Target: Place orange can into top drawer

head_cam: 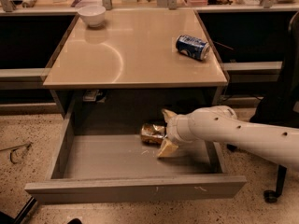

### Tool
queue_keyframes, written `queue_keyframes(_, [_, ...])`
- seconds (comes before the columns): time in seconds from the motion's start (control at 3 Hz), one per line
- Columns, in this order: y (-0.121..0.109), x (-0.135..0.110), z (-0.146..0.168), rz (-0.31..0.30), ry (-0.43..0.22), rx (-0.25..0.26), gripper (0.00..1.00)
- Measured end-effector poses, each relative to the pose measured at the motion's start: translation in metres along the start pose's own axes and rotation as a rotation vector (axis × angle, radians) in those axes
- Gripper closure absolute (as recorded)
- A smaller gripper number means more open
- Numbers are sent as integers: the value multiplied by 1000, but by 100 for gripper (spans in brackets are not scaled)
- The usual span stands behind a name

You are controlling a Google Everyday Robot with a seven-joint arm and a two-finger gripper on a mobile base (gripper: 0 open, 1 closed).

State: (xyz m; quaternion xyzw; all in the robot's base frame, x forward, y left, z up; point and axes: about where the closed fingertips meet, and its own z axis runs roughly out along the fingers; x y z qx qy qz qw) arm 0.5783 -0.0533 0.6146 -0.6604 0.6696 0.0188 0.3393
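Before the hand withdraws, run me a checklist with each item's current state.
1. The top drawer is pulled open: ok.
2. The orange can is inside the drawer, toward the back: ok.
3. The hand is down in the drawer, at the can's right end: ok.
4. The can rests on the drawer floor: ok.
5. The blue can lies on the tabletop, away from the hand: ok.

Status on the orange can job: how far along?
Done: the top drawer is open and the orange can is low inside it, toward the back right. In hand: the gripper is inside the drawer, open beside the can. Left: withdraw; the can is already let go.
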Motion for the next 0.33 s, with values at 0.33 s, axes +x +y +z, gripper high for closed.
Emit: queue_keyframes(0.33, [0, 0, 0, 0, 0, 0, 0])
